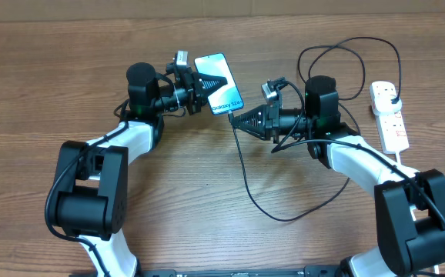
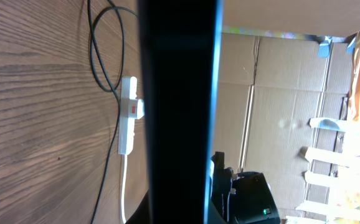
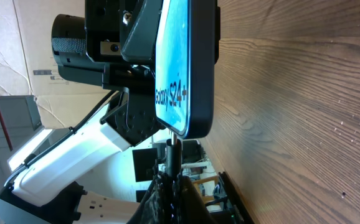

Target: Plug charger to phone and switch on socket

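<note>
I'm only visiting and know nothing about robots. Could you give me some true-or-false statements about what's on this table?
1. The left gripper holds the phone. True.
2. The phone's screen is dark. False: it glows blue.
3. The right gripper holds the charger tip at the phone's bottom edge. True.
4. The socket lies between the two arms. False: it lies on the outer side of the right arm.

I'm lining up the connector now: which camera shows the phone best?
Right wrist: the phone is at the top of the frame, with its screen, Galaxy text and bottom edge right by the connector tip. Overhead shows it small in the left gripper. Left wrist shows it only as a dark blurred slab.
</note>
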